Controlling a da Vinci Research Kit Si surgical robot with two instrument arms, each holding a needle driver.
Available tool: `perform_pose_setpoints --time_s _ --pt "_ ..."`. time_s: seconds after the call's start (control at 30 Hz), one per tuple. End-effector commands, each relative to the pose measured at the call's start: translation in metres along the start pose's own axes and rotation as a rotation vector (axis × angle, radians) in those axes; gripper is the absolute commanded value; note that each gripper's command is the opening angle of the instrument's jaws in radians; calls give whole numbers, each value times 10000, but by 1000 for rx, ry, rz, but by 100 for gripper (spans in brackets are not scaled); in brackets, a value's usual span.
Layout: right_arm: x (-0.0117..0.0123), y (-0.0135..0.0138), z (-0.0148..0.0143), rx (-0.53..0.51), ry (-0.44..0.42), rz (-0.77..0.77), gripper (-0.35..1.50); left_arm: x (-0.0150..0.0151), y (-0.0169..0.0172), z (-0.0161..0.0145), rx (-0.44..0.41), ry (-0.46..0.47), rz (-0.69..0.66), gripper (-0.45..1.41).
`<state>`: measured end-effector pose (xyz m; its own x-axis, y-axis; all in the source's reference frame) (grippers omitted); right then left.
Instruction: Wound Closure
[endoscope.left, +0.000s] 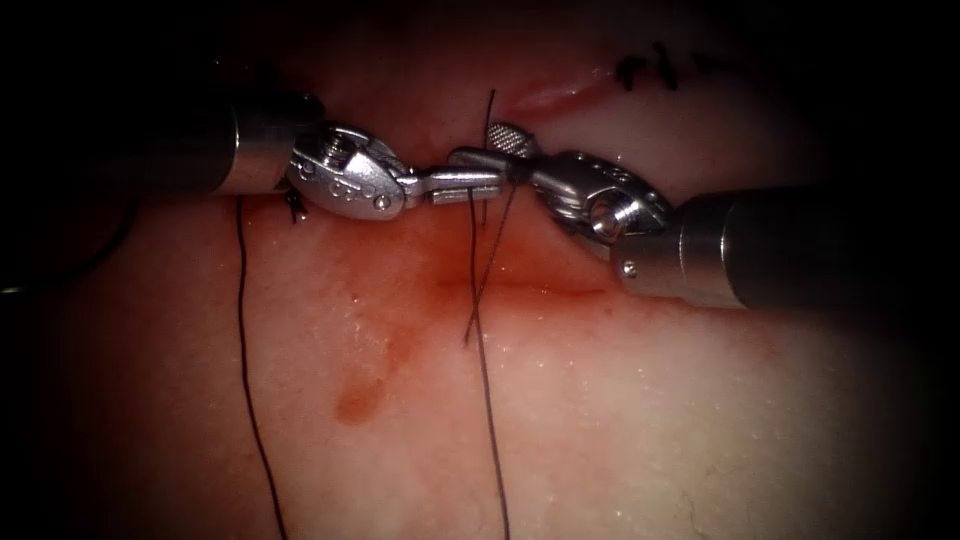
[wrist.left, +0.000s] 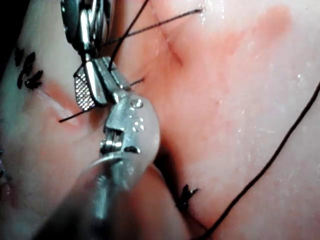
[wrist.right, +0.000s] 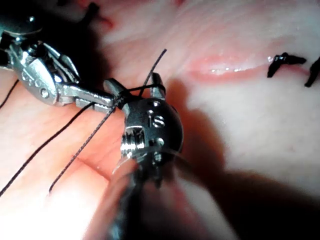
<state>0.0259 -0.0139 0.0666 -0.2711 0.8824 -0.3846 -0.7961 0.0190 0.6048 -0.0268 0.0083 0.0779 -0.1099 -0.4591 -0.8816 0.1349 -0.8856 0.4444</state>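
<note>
so the closure looks partly done, judging by how things lie: finished stitches sit as dark knots along the far right stretch of the cut, and another knot shows near the left tool's shaft, while the pink gap of the cut between them lies unclosed. the middle of the tissue carries a smear of red fluid

the left gripper is clenched, its closed tip meeting the thread just where the strands cross; i judge it to be grasping the thread, though the contact itself is small. the right gripper is released, one ridged pad lifted clear above the other, and thread runs between or across its parted jaws in the right wrist view, with a short free end standing up behind them. whether it is about to close on that strand i cannot say

two strands hang from the meeting point down toward the near edge of the tissue, and a third, longer strand trails along the tissue's left side. the needle is not something i can pick out, so i cannot say where it lies or whether it is in the tissue

left to do, as a judgement: the open stretch of the cut needs more stitches, and the loose strands at the tools are not yet snugged into a knot
</note>
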Motion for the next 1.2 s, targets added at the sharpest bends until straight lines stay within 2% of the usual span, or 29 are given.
perform_pose_setpoints --time_s 0.03,0.37,0.47,0.53,0.57,0.6,0.63,0.67,0.83,1.2 --pt "-1 -6 9 -11 -2 -3 83 -5 -3 6 0 4 2 -45" --pt "-4 -5 21 -13 0 23 91 -6 -3 7 -3 3 2 -45" --pt "-4 -5 21 -3 10 25 88 -6 -3 6 -4 4 2 -45" --pt "-1 -7 18 4 26 32 69 -6 -3 6 -4 4 2 -45" --pt "-1 -8 18 9 32 35 49 -6 -3 6 -4 4 2 -45" --pt "-1 -9 16 7 33 35 0 -6 -3 6 -4 4 2 -45" --pt "-3 -9 14 -27 32 34 -35 -5 -3 6 -4 4 2 -45" --pt "-7 -10 12 -60 27 67 -35 -4 -2 4 -5 5 2 -45" --pt "-6 -13 8 -59 25 72 -35 1 1 0 -8 10 3 -45" --pt "1 -31 -8 45 105 67 -35 6 10 -23 -15 6 -5 -45"
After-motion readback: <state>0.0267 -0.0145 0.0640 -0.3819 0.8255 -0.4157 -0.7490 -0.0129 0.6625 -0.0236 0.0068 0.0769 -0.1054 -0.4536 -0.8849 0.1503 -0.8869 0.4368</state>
